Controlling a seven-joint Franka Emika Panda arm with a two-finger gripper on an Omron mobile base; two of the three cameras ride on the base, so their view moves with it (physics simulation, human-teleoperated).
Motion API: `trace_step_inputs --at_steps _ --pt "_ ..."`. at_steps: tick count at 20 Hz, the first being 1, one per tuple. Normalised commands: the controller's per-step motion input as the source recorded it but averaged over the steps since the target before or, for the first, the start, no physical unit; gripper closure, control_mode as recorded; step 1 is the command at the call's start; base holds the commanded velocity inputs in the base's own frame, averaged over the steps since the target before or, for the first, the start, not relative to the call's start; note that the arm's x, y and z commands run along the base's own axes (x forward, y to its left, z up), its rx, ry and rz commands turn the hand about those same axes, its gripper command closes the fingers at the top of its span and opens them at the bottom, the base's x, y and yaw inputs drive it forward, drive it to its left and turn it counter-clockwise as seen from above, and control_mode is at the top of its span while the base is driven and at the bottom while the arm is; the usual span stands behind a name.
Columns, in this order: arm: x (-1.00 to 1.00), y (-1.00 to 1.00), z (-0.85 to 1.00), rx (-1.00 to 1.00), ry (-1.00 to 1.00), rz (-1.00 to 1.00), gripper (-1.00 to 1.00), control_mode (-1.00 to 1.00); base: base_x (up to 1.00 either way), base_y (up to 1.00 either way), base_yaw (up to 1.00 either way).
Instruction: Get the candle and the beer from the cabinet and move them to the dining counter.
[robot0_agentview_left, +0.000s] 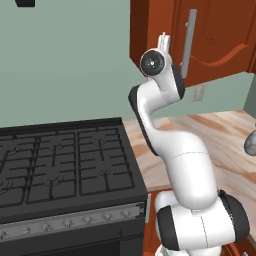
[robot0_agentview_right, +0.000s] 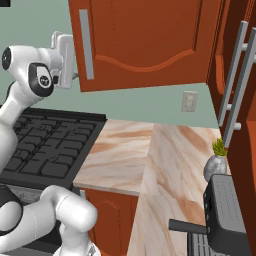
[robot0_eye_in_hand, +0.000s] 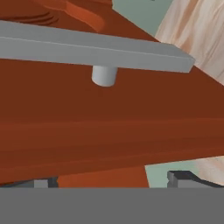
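Green wall behind, with a black gas stove (robot0_agentview_left: 60, 160) at left and a marble-veined worktop (robot0_agentview_right: 125, 150) running right from it and round the corner.

Cabinet (robot0_agentview_right: 150, 40): reddish-brown wall unit above the worktop, arched-panel door partly open, grey bar handle (robot0_agentview_right: 86, 45) upright along its left edge. A second pair of grey handles (robot0_agentview_right: 235, 90) shows on the tall unit at far right.

Arm: rises from the base, elbow bent, wrist lifted to cabinet height. Pincer (robot0_eye_in_hand: 111, 179) sits at the door's free left edge, close by the handle; in the right base view the hand is just left of the bar. In the hand view the bar crosses the upper frame on a slant, with one round standoff (robot0_eye_in_hand: 104, 75) under it and door wood filling the middle. Both dark fingertips (robot0_eye_in_hand: 186, 178) stand far apart at the lower corners; pincer released, nothing between the fingers. No contact with the handle visible.

Candle and beer: cannot tell where, door only partly open.

Other items on the worktop, right side: small green plant in a grey round pot (robot0_agentview_right: 216, 162), and a dark grey appliance (robot0_agentview_right: 225, 210) just in front of it. A wall outlet (robot0_agentview_right: 189, 101) sits under the cabinet.
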Motion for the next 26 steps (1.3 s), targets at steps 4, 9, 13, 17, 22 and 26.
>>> trace_step_inputs --at_steps 4,9,13,17,22,26 --pt "-0.01 -0.04 0.00 0.10 -0.04 -0.14 -1.00 -1.00 0.00 0.00 0.00" --pt "-0.24 -0.23 0.06 0.11 -0.01 -0.20 -1.00 -1.00 0.00 0.00 0.00" --pt "-0.44 -0.22 0.10 0.10 0.00 -0.31 -1.00 -1.00 0.00 0.00 0.00" --pt "-0.57 -0.23 0.03 0.09 -0.03 -0.31 -1.00 -1.00 0.00 0.00 0.00" --pt "-0.58 -0.26 0.00 0.07 -0.11 -0.28 -1.00 -1.00 0.00 0.00 0.00" --pt "-0.60 -0.38 0.00 0.03 -0.13 -0.20 -1.00 -1.00 0.00 0.00 0.00"
